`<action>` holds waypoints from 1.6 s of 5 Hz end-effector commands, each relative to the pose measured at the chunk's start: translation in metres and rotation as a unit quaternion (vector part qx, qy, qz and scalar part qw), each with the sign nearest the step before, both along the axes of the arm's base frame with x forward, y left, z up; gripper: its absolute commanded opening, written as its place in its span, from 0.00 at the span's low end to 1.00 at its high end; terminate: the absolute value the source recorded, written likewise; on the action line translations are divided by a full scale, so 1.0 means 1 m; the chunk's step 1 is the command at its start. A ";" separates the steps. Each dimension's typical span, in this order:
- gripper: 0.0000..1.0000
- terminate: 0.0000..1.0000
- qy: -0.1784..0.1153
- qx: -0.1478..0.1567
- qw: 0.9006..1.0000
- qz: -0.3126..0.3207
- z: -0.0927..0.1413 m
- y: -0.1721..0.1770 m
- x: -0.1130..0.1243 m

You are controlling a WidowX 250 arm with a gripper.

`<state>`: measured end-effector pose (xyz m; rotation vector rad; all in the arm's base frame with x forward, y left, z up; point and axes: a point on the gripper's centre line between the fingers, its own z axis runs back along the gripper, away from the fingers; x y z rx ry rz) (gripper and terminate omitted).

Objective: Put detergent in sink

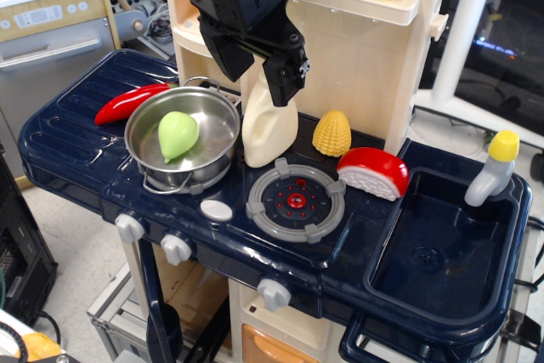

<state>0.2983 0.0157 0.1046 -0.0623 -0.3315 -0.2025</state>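
Note:
The detergent, a cream-white jug with a side handle, stands upright on the dark navy counter between the steel pot and the corn. Its cap and neck are hidden behind my black gripper. The gripper hangs right over the bottle's top with its two fingers spread to either side of the neck, open and holding nothing. The sink, a deep navy basin with a round drain, lies at the far right and holds nothing.
A steel pot with a green pear-like toy stands left of the bottle, with a red chili behind it. Corn, a red-and-white toy and the grey burner lie between the bottle and the sink. The grey faucet stands at the sink's back edge.

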 end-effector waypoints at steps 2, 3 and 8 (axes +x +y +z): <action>0.00 0.00 -0.032 -0.035 0.999 0.000 -0.026 -0.005 0.005; 0.00 0.00 -0.031 -0.037 0.999 0.016 -0.028 -0.006 0.000; 0.00 0.00 0.053 -0.060 0.953 0.292 0.013 -0.098 -0.033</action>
